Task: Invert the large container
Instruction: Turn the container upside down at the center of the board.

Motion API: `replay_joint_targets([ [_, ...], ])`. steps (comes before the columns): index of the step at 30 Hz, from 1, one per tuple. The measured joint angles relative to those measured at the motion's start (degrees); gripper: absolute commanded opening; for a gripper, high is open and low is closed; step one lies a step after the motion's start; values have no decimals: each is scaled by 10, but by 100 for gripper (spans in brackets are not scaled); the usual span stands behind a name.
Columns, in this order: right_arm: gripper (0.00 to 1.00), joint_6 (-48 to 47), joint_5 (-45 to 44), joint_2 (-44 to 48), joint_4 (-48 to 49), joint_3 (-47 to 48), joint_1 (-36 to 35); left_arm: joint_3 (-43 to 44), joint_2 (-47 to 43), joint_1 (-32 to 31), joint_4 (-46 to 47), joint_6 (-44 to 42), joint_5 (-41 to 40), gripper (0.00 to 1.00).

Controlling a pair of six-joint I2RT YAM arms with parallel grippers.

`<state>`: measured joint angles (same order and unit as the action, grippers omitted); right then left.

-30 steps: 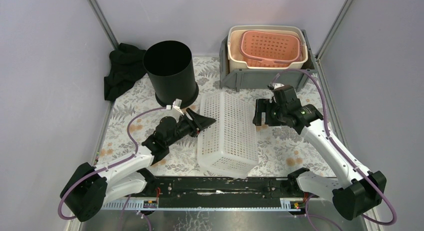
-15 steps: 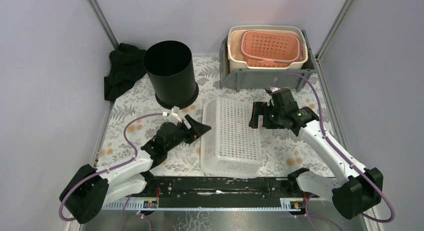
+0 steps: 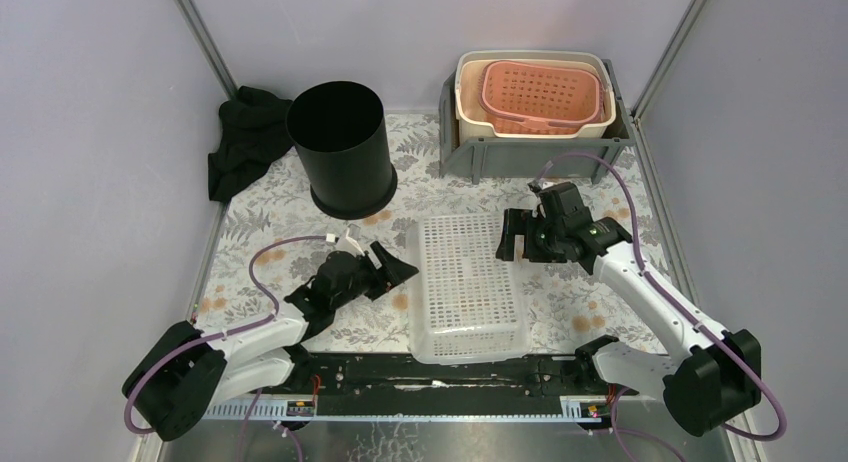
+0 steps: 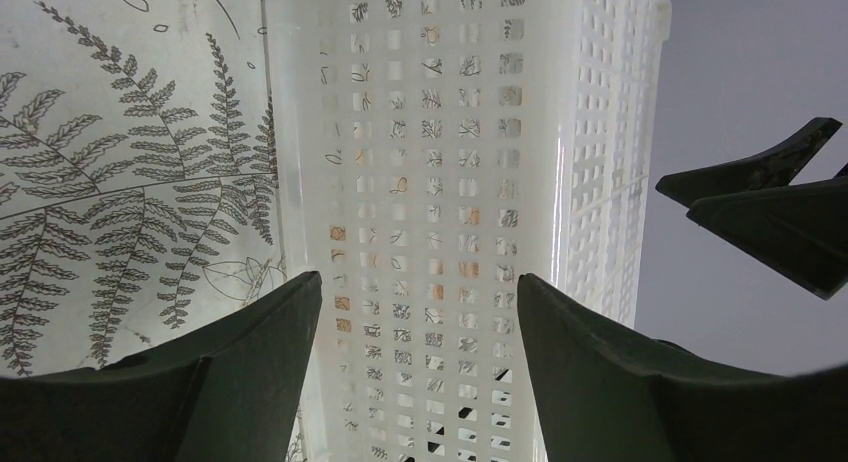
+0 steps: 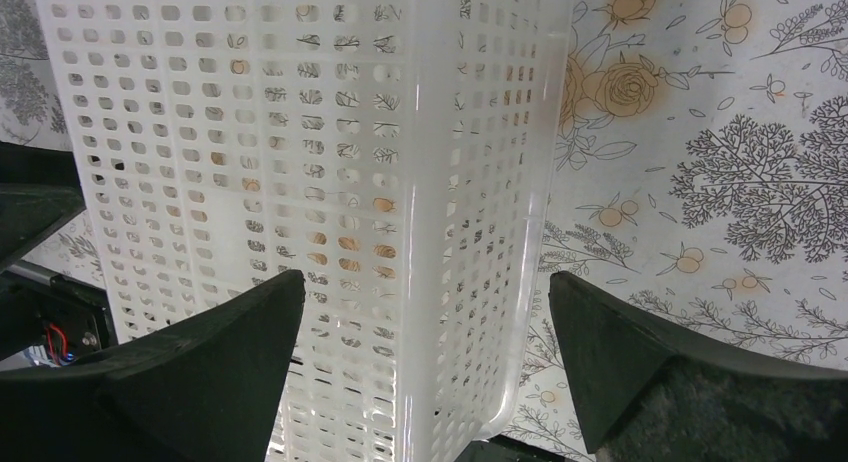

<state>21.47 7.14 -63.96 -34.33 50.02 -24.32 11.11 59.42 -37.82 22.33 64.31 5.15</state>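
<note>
Black bin [image 3: 340, 147] beyond white basket [image 3: 468, 282]

The basket [image 3: 468, 287] lies on the counter [image 3: 580, 292] between the left end effector [image 3: 398, 266] and the right end effector [image 3: 512, 237], the bin [image 3: 340, 147] behind-left, the crate [image 3: 480, 157] behind-right.

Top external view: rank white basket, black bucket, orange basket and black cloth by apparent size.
1. White basket and black bucket: too alike to split.
2. Orange basket.
3. Black cloth, partly hidden.
</note>
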Motion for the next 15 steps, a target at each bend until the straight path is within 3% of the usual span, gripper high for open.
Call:
replay_joint_targets([
  [5, 98, 6, -2, -4, 5, -9, 0, 2, -3, 0, -10, -2, -3, 77],
  [15, 79, 33, 46, -41, 50, -45, 0, 54, -19, 0, -85, -4, -9, 75],
])
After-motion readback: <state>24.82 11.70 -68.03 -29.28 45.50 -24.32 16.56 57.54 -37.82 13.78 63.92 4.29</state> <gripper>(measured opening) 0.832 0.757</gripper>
